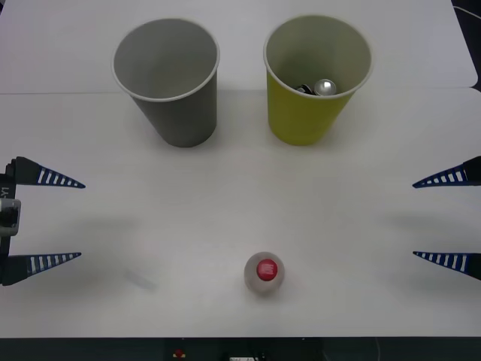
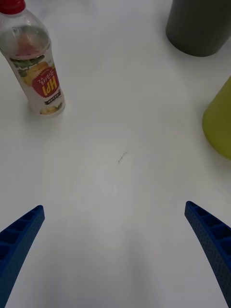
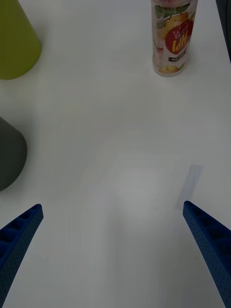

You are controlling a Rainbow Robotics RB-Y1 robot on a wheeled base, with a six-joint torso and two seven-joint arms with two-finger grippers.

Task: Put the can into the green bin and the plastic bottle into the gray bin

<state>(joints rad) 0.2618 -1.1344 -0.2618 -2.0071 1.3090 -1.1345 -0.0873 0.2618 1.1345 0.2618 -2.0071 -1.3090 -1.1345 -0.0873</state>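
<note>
Both grippers, left (image 1: 81,220) and right (image 1: 413,219): fingers wide apart, holding nothing.

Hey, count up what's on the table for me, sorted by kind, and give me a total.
Paper cups: 2, the gray bin and the green bin
Cans: 1, the can lying inside the green bin
Bottles: 1, the plastic bottle standing upright near the table's front edge
Total: 4
</note>
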